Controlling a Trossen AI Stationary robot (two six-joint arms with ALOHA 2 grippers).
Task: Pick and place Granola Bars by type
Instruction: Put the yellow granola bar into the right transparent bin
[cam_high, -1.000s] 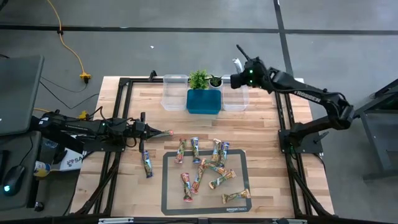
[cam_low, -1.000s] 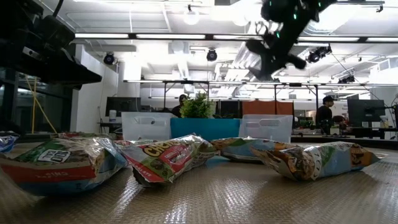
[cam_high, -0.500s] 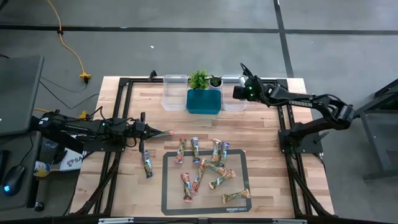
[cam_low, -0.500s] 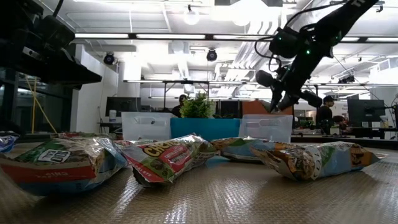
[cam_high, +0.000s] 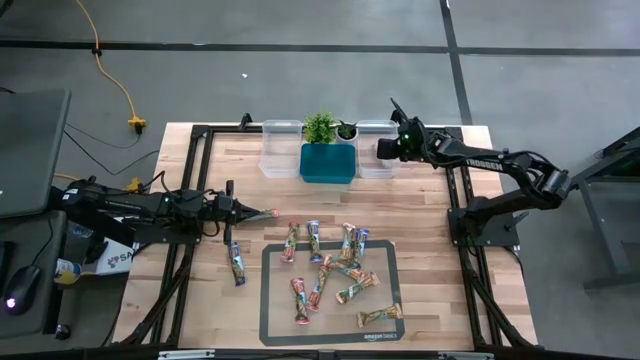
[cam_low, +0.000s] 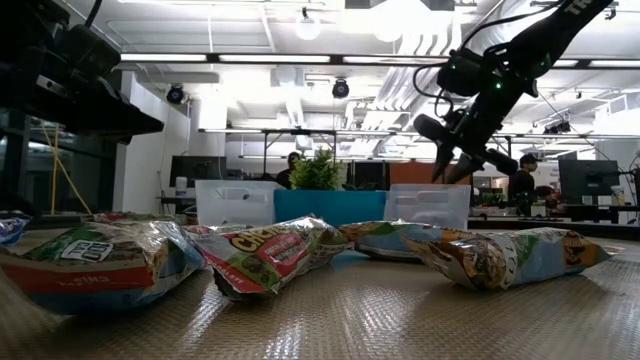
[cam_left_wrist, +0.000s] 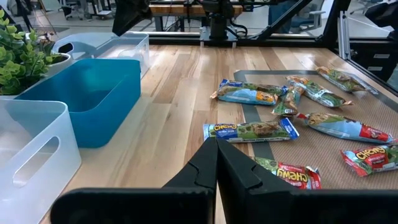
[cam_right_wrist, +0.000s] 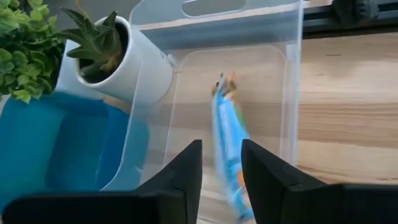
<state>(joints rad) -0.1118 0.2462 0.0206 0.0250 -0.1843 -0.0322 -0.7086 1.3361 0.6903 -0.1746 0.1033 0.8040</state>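
Note:
Several granola bars in shiny wrappers lie on and around a grey mat; one lies apart on the wood. My right gripper hovers open above the right clear bin, fingers pointing down into it. In the right wrist view a blue-wrapped bar shows blurred inside that bin, in line with the gap between my fingers. My left gripper is shut, low over the table left of the bars, and its tips point at them.
Along the far edge stand a left clear bin, a blue bin, a leafy plant and a small plant in a white pot beside the right bin. Black frame rails run along both table sides.
My right gripper has come down from high above the table's far edge and settled low over the right clear bin, its arm stretching out flatter. The left arm and the bars on the table have kept still.

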